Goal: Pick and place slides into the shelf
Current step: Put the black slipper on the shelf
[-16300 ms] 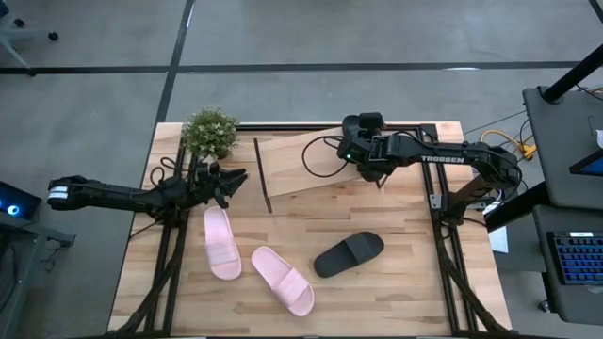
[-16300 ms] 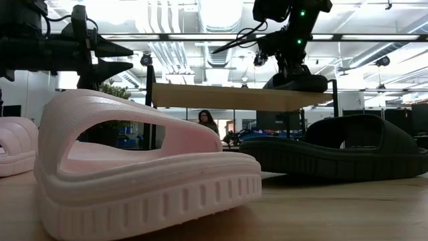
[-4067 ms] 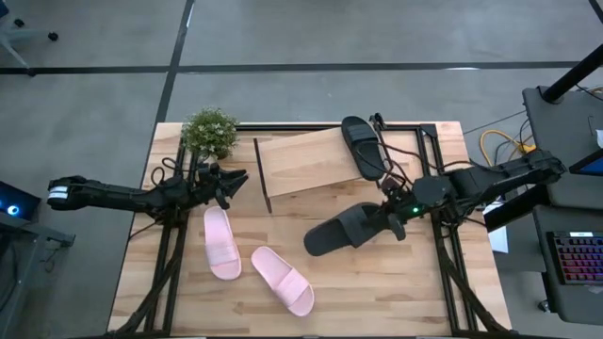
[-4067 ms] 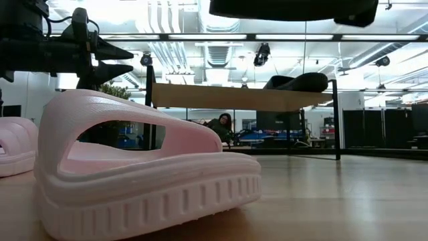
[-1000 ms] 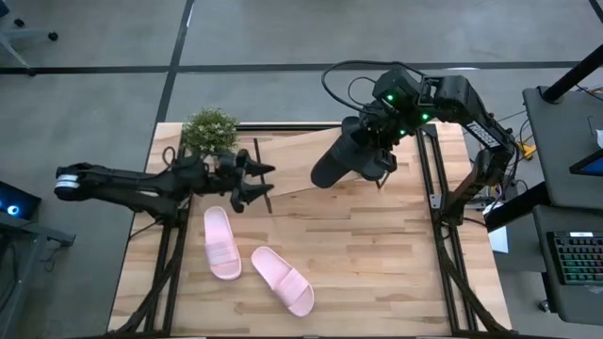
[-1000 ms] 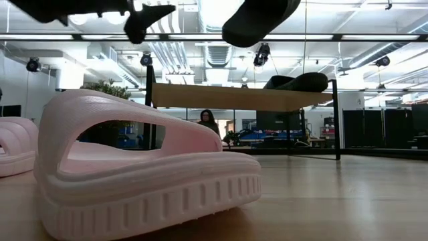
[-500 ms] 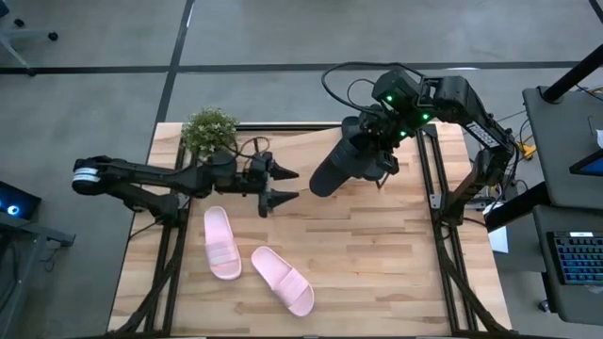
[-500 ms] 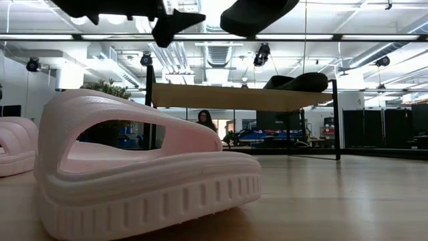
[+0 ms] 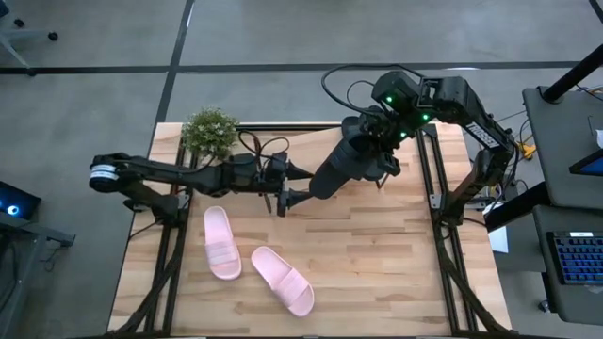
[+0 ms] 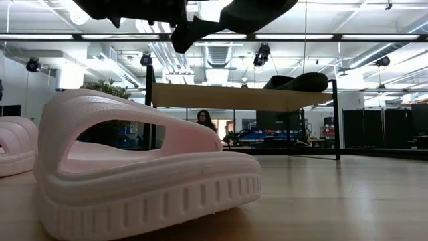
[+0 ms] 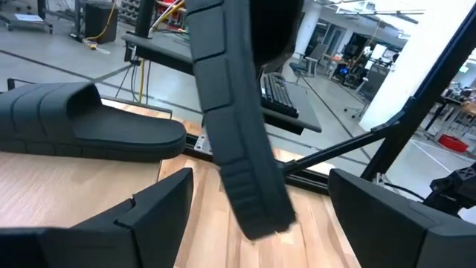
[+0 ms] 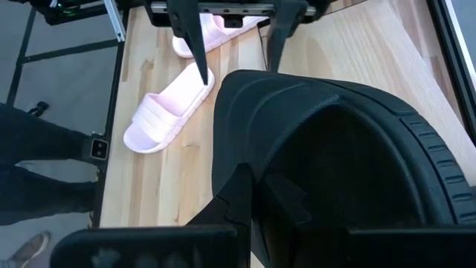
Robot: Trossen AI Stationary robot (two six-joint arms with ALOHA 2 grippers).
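- The desk (image 9: 377, 264) carried the shelf (image 9: 306, 155) at its far edge.
- One black slide (image 10: 297, 82) lay on the shelf's right end, seemingly already placed.
- The right gripper (image 9: 384, 139), jaws clamped on the second black slide (image 9: 341, 168), held it tilted above the shelf, probably for a handover.
- The left gripper (image 9: 287, 185), jaws spread, flanked that slide's heel.
- Two pink slides (image 9: 222, 243) lay on the desk, near the shelf's left end.

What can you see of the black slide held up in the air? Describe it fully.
The black slide is an open-toe sandal with one wide strap and a ribbed sole edge; it looks like matte moulded foam. The shut right hand holds it by the strap, tilted, in the air over the shelf. Its free end points toward the open left hand, whose fingers flank it without clear contact.
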